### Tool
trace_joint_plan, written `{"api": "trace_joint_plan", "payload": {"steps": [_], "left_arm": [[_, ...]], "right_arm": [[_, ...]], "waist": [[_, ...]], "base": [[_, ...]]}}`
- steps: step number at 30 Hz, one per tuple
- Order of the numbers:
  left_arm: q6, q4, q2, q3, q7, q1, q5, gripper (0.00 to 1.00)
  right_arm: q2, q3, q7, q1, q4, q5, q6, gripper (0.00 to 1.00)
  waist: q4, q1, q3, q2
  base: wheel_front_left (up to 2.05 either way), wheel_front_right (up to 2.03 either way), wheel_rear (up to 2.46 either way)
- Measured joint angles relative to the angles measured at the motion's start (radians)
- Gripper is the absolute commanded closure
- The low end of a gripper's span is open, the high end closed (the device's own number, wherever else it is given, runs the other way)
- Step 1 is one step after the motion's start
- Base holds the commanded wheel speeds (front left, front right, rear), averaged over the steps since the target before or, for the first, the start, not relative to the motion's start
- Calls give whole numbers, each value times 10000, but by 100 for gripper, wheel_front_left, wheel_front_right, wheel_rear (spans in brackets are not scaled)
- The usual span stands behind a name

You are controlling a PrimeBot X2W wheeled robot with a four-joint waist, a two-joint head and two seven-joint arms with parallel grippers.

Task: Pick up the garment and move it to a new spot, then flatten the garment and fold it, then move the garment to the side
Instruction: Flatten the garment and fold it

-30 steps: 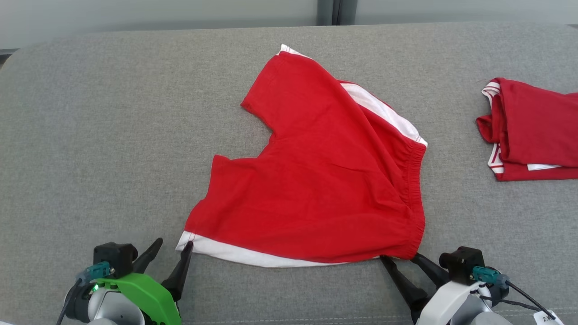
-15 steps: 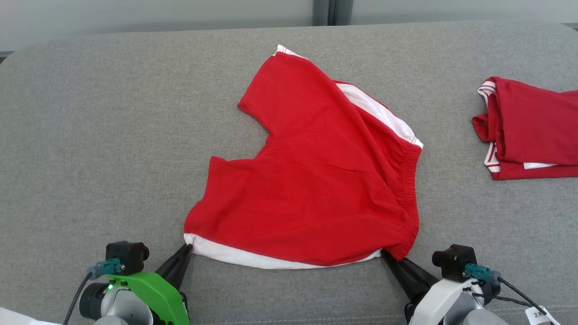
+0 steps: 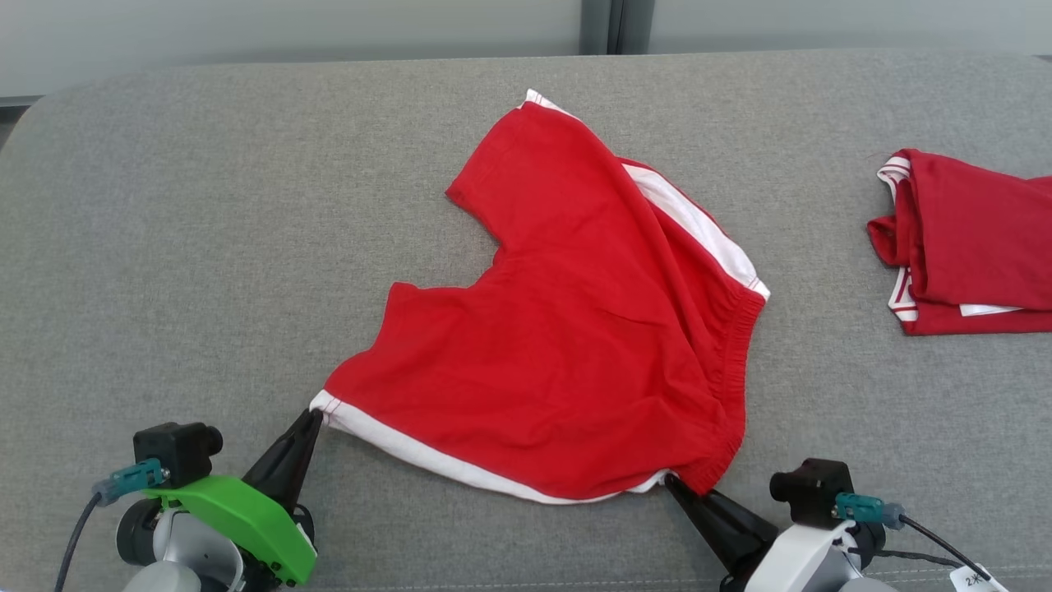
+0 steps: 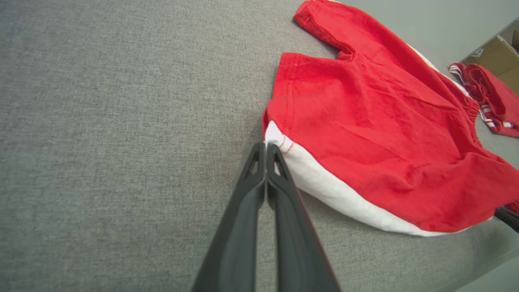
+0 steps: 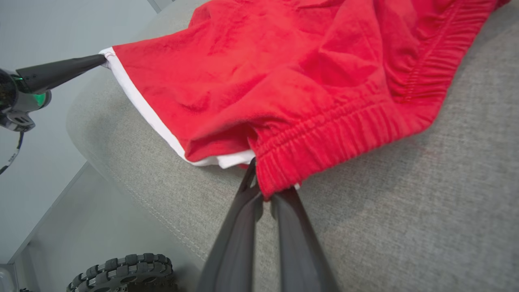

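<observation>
Left hand (image 3: 315,413) and right hand (image 3: 670,480), open before, now clamp near corners of shorts (image 3: 567,345).

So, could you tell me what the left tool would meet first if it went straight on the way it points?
The red shorts: the left tool is shut on their white-trimmed corner, so it would likely push into that cloth.

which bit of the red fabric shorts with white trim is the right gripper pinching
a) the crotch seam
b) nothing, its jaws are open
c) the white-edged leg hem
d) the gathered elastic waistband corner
d, the right gripper is shut on the ruched elastic waistband corner of the red fabric shorts with white trim, while the left gripper pinches the white hem corner.
</observation>
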Motion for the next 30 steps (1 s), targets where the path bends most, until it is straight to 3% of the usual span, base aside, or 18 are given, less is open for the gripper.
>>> {"api": "trace_joint_plan", "payload": {"steps": [11, 19, 24, 30], "left_arm": [[-102, -1179, 485, -31, 460, 581, -976, 100], [-144, -2278, 1028, 178, 587, 778, -1440, 100], [-146, -2894, 1012, 489, 546, 793, -2075, 100], [-146, -3283, 1189, 826, 717, 217, -2197, 100]], "right_arm": [[-1024, 589, 121, 340, -1467, 1348, 0, 100], [-2029, 244, 15, 627, -2717, 2247, 0, 100], [-2243, 253, 19, 611, -3221, 2585, 0, 100], [-1998, 40, 138, 523, -3914, 4334, 0, 100]], "waist": [[58, 0, -25, 0], [-41, 0, -27, 0], [-209, 0, 29, 0], [-470, 0, 289, 0]], "base": [[0, 0, 0], [0, 0, 0], [0, 0, 0], [0, 0, 0]]}}
